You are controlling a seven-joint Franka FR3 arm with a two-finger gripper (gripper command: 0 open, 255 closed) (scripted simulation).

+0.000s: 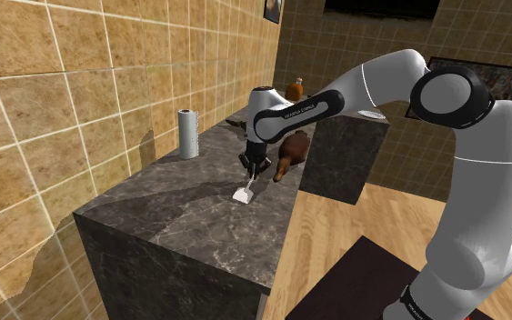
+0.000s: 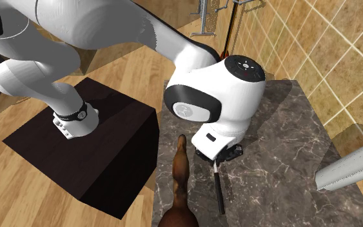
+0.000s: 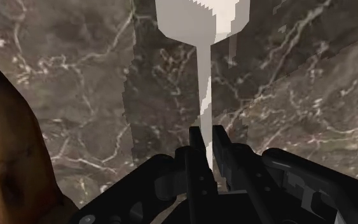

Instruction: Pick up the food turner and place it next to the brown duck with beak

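Begin with the counter (image 1: 172, 214). Its dark marbled top has bare room on the wall side of the gripper, so you have space for the set-down. The arm (image 1: 463, 164) reaches over it from the stand, with the wrist bent downward. The paper roll (image 1: 187, 134) stands upright by the wall, well apart from the work, and should not trouble you.

The duck (image 1: 290, 150) is brown and lies just beside the gripper, on the side toward the counter's open edge. That looks near enough already, so do not carry farther. The turner (image 3: 203, 19) hangs low over the counter with its white blade pointing away from the hand. You cannot tell whether the blade touches the top.

The gripper (image 3: 207, 133) has its fingers (image 3: 195, 149) clenched on the turner's thin handle. Lower straight down until the blade rests flat, and only then let go. Keep clear of the duck's flank, since a nudge could roll it toward the edge.
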